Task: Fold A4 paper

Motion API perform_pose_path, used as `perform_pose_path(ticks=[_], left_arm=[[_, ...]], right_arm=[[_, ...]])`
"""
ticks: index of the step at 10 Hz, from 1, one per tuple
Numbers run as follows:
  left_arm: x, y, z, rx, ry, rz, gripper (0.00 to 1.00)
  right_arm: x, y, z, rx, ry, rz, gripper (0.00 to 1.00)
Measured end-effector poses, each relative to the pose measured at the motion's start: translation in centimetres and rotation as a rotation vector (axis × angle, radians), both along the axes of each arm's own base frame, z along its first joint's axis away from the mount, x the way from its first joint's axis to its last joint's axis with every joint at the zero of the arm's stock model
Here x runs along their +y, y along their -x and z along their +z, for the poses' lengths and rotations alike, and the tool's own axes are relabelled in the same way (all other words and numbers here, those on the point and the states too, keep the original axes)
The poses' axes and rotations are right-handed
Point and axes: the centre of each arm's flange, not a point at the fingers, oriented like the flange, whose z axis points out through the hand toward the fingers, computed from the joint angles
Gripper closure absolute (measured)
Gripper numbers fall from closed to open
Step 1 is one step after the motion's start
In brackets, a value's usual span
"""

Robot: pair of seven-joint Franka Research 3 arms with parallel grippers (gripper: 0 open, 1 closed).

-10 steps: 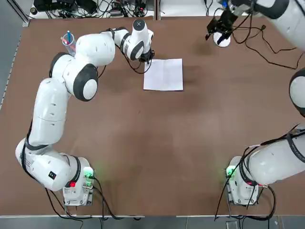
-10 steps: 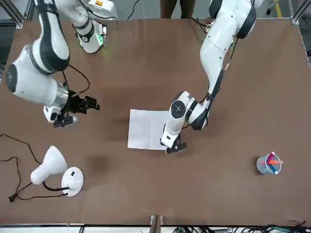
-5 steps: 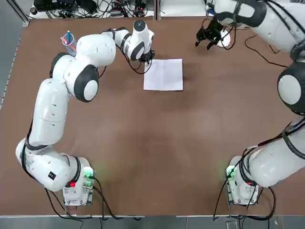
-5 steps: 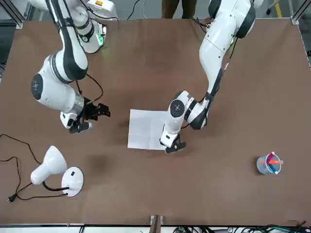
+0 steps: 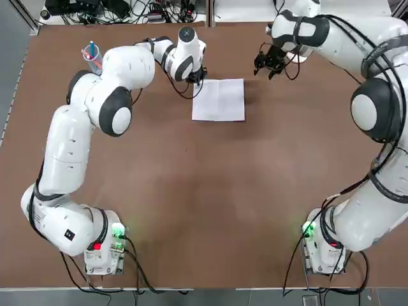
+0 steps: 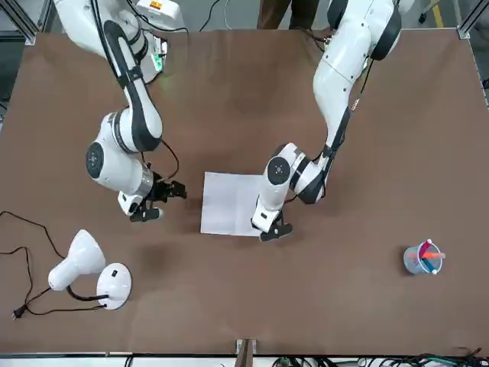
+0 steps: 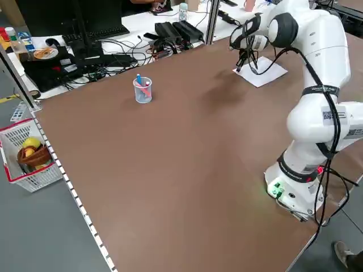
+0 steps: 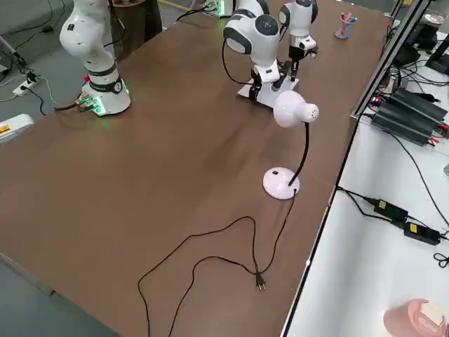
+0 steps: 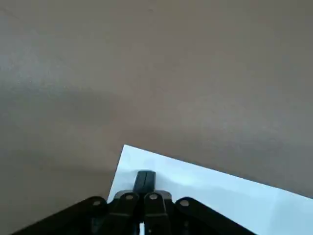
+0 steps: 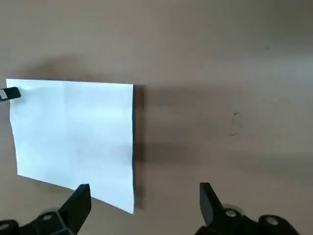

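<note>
Down on the A4 paper (image 5: 220, 100) with the left fingers (image 9: 145, 180), clenched tight with no gap between the tips, planted just inside one corner of the sheet and nothing pinched between them. Flat on the brown worktop (image 5: 191, 191) under those tips, white and unmarked, stretching away from the left fingers toward the other arm. Over on the far side of the sheet, the right fingers (image 5: 264, 67), released and spread wide, gripping nothing at all. Hanging just beside the paper's edge opposite the left fingers, close but not touching it, with a strip of bare worktop between. From the right wrist, most of the sheet ahead of the spread fingers, one corner reaching in close to one tip, and the dark tip of the left fingers showing at the opposite corner. Behind the right fingers, away from the sheet, a white desk lamp (image 6: 76, 260) on its round base (image 6: 114, 284), well apart. Beyond the left fingers, on their side away from the paper, a clear cup of pens (image 5: 92, 57), also well apart.
</note>
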Motion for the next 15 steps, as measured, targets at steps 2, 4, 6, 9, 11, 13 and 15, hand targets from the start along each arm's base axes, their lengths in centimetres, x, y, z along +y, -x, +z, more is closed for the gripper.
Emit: perform_pose_path(ticks=[2, 4, 6, 9, 11, 13, 15], left_arm=[[0.0, 0.0, 0.0, -0.001, -0.001, 0.0, 0.99], [0.0, 0.0, 0.0, -0.002, -0.001, 0.0, 0.99], [0.0, 0.0, 0.0, -0.002, -0.001, 0.0, 0.99], [0.0, 0.0, 0.0, -0.003, 0.0, 0.0, 0.99], [0.0, 0.0, 0.0, -0.003, 0.001, 0.0, 0.99], [0.0, 0.0, 0.0, -0.004, 0.001, 0.0, 0.99], [0.0, 0.0, 0.0, -0.004, 0.001, 0.0, 0.99]], right_arm=[[0.9, 0.9, -2.0, 0.03, -0.033, -0.044, 0.02], [0.9, 1.4, -4.3, 0.049, -0.053, -0.067, 0.02], [0.8, 1.6, -6.5, 0.043, -0.138, -0.078, 0.02], [0.4, 2.3, -9.8, 0.005, -0.214, -0.056, 0.02], [1.5, 3.0, -11.4, 0.001, -0.225, -0.043, 0.08], [1.8, 3.2, -11.6, 0.003, -0.225, -0.041, 0.32], [1.5, 3.1, -11.6, 0.004, -0.228, -0.049, 0.61]])
